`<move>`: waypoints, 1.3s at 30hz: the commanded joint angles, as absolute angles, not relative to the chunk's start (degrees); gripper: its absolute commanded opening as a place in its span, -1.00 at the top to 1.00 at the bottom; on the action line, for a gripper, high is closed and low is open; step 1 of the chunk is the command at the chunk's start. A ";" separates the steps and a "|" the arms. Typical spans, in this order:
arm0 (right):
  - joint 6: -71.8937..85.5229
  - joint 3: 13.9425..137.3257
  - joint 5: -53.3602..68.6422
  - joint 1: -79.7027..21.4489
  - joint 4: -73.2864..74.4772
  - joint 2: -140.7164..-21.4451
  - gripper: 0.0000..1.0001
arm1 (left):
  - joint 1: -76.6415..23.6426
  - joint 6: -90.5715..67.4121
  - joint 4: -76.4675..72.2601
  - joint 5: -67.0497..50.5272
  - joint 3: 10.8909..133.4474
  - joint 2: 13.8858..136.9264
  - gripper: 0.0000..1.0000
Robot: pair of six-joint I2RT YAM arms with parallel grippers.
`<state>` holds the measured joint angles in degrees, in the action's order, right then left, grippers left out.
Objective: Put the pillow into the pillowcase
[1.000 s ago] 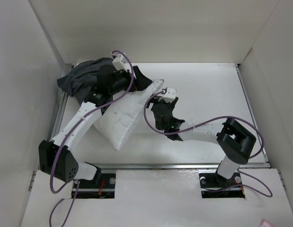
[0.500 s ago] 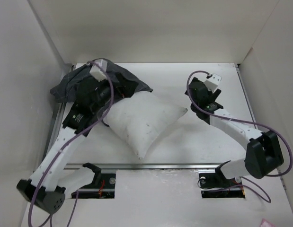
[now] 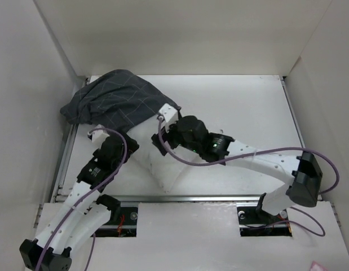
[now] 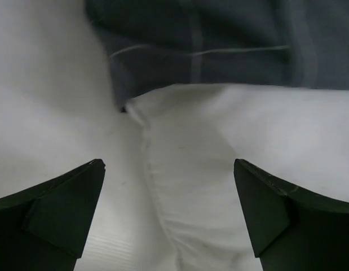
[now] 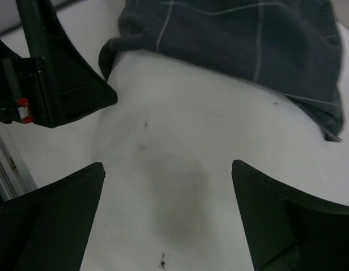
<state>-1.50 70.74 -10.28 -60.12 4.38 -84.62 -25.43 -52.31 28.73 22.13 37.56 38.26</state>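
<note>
Found the pillowcase (image 3: 118, 101) bunched at upper left of the top view, overlapping the far end of the pillow (image 3: 160, 169) at centre. Held left gripper (image 4: 168, 164) and right gripper (image 5: 167, 165) spread wide over the pillow, gripping nothing.

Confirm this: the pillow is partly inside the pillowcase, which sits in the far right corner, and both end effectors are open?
Not quite: the top external view shows the pillowcase in the far left corner. The rest holds: the pillow is partly inside it, and the left end effector and right end effector are open.
</note>
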 commanded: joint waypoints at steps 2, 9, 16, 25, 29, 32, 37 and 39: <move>-5.80 77.86 -5.62 -64.15 5.45 -94.29 -0.99 | -25.66 -64.69 29.53 29.27 32.96 35.51 -1.00; -6.42 84.29 -19.92 -64.69 7.12 -108.00 -0.99 | -24.35 -67.68 30.59 38.05 32.87 39.63 -0.93; -0.01 85.34 -28.30 -63.55 3.96 -109.52 1.00 | -18.64 -54.15 13.38 35.16 31.21 46.93 -0.77; 0.62 85.34 -26.63 -63.54 3.87 -108.02 1.00 | -15.38 -48.78 10.73 36.38 35.51 56.07 0.19; 1.14 84.82 -26.63 -63.54 3.16 -106.70 1.00 | -14.85 -48.25 10.98 34.28 36.20 57.66 1.00; 2.45 85.60 -28.03 -63.54 2.55 -107.22 1.00 | -15.72 -45.36 13.27 30.34 38.06 55.91 1.00; 9.28 89.20 -26.63 -62.93 -5.08 -109.15 1.00 | -20.65 -40.00 8.72 12.09 35.17 45.11 1.00; 12.64 89.99 -27.59 -61.53 -10.26 -109.16 1.00 | -21.45 -37.46 3.53 -2.68 33.76 39.30 1.00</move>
<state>5.54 85.49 -26.00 -63.68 2.02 -109.25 -19.70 -42.09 11.14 17.93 34.61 45.80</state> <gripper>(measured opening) 0.045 0.006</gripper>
